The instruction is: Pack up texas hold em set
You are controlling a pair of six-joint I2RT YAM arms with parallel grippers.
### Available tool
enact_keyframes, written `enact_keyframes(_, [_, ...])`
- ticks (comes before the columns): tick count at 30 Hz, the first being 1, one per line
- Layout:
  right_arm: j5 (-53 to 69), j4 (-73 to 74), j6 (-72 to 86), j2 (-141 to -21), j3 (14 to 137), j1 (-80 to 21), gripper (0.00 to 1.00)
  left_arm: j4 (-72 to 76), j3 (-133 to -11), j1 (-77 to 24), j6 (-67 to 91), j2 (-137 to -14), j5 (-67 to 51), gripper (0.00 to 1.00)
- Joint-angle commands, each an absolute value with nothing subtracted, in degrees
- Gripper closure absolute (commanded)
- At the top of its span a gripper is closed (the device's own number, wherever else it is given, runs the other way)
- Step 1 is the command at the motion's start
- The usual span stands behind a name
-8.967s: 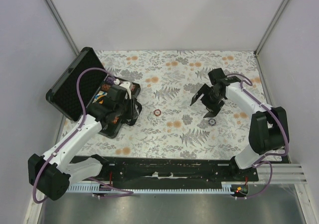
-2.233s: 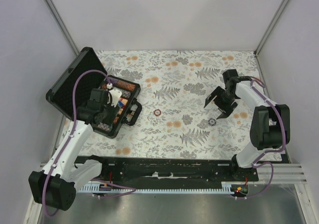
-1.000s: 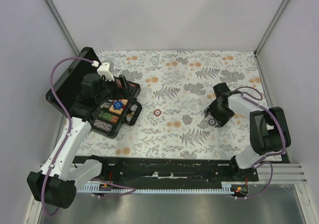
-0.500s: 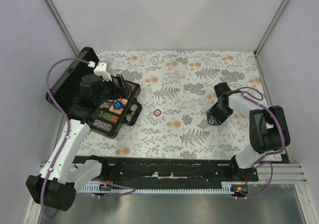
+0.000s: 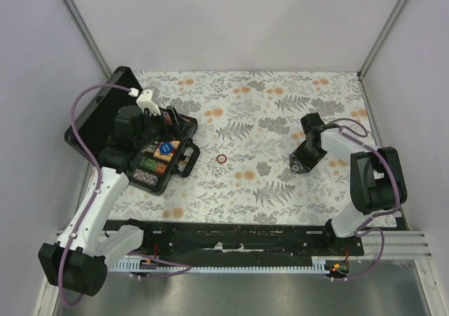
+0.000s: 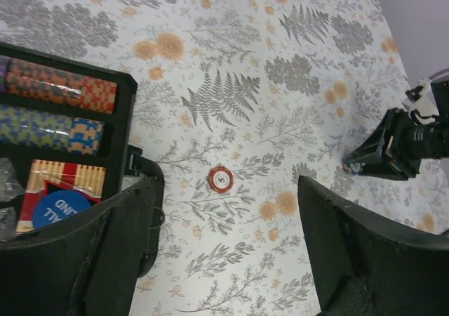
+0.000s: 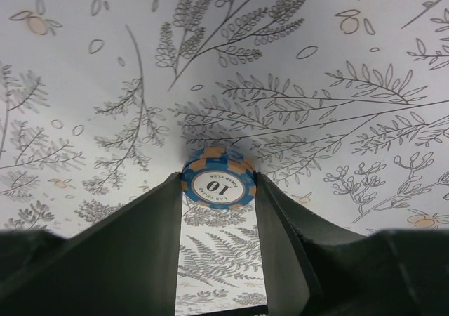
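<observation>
The black case (image 5: 96,124) lies open at the left, with striped chip rows (image 6: 59,93), a red-orange card box (image 6: 69,178) and a round blue button (image 6: 59,208) in its tray. My left gripper (image 6: 226,242) hangs open above the tray's right edge (image 6: 126,130), holding nothing. A red chip (image 5: 222,159) marked 5 (image 6: 221,179) lies flat on the floral cloth between the arms. On the right, my right gripper (image 7: 218,189) is low on the cloth, shut on a blue chip (image 7: 218,181) marked 10, one finger (image 7: 158,225) on each side of it.
The case's handle (image 5: 191,156) sticks out toward the red chip. The case lid stands tilted up against the left wall (image 5: 42,84). The floral cloth (image 5: 259,112) covers the table up to the back wall. My right arm (image 5: 344,137) curves along the right side.
My right gripper has lowered onto the blue chip and closed its fingers against it. The left arm has risen above the case.
</observation>
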State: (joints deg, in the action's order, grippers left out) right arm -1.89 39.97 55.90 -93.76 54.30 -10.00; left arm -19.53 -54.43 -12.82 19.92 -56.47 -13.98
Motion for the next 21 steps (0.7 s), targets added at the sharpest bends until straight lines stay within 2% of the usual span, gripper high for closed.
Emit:
enact_keyframes(1, [-0.3, 42.4, 54.8, -92.2, 59.2, -10.0, 0.68, -14.0, -51.0, -13.2, 26.6, -59.4, -21.4, 0.13])
enact_keyframes(6, [3.5, 45.2, 54.9, -91.0, 62.5, -10.5, 0.68, -8.8, -47.3, -19.1, 29.4, -62.0, -20.7, 0.13])
enact_keyframes(13, [8.5, 46.4, 59.1, -89.9, 66.1, -12.7, 0.69, 3.8, -46.3, -32.9, 35.6, -71.1, -17.1, 0.1])
enact_keyframes(21, [11.3, 49.7, 64.2, -89.7, 73.0, -18.1, 0.72, 16.4, -48.4, -40.1, 43.0, -82.8, -16.4, 0.09])
